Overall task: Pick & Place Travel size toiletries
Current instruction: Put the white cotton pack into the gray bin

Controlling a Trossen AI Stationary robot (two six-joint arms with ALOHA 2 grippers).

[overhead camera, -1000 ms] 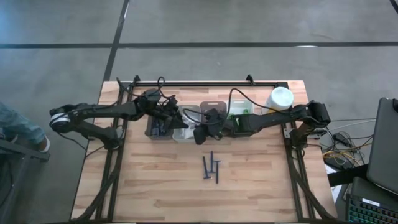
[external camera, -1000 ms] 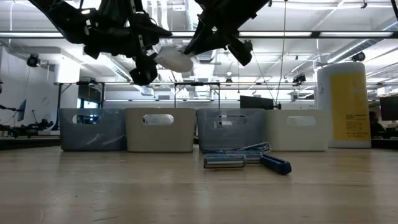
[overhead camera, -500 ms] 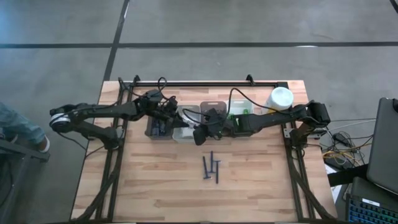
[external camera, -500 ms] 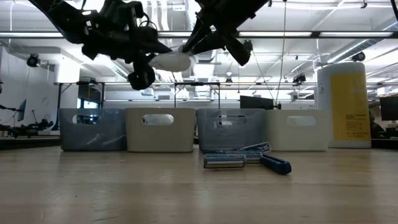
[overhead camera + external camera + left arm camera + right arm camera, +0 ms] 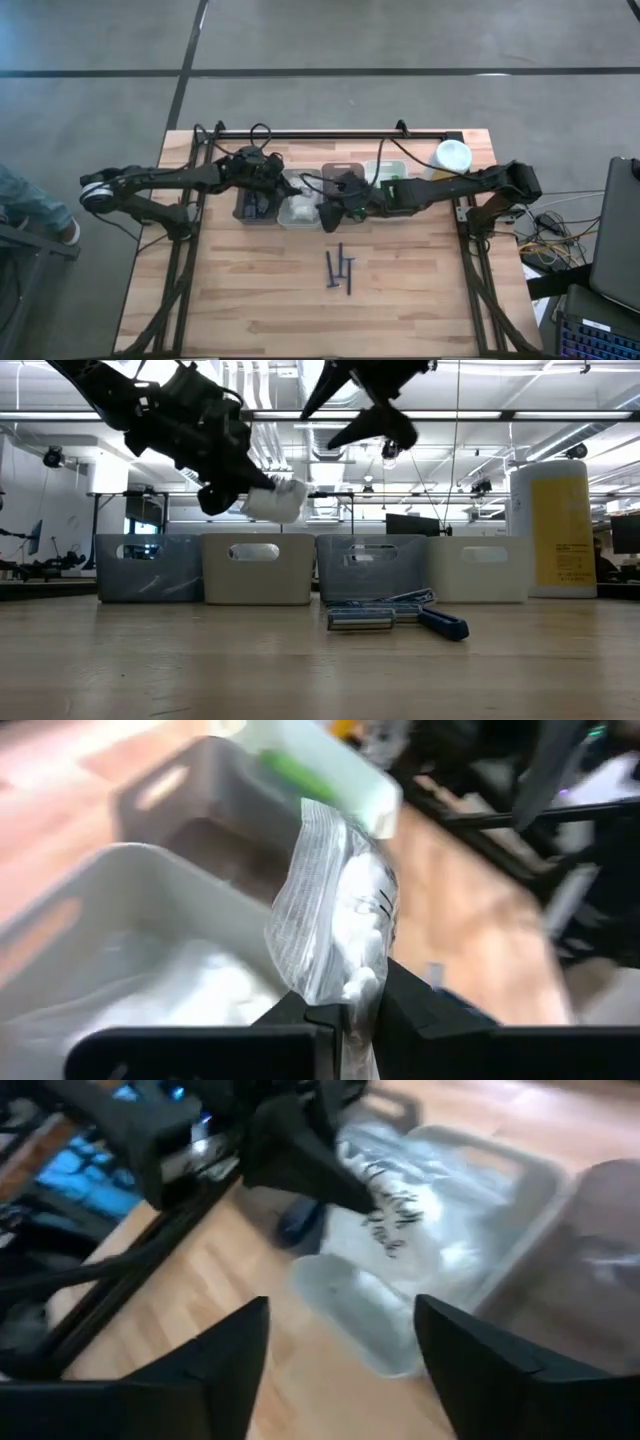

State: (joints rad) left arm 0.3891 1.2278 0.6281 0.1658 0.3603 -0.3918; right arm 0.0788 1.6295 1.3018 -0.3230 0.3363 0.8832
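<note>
While above the white bin point(image 5: 120, 910), wrapped packet point(image 5: 345, 925) pinched between left claw point(image 5: 345, 1015) fingers.

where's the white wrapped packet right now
The white wrapped packet hangs pinched in the left claw, above the white bin in the row's left half.

Front table point(image 5: 260, 290) open; razors point(image 5: 340, 270) mid; bins point(image 5: 300, 213) block rear.
</note>
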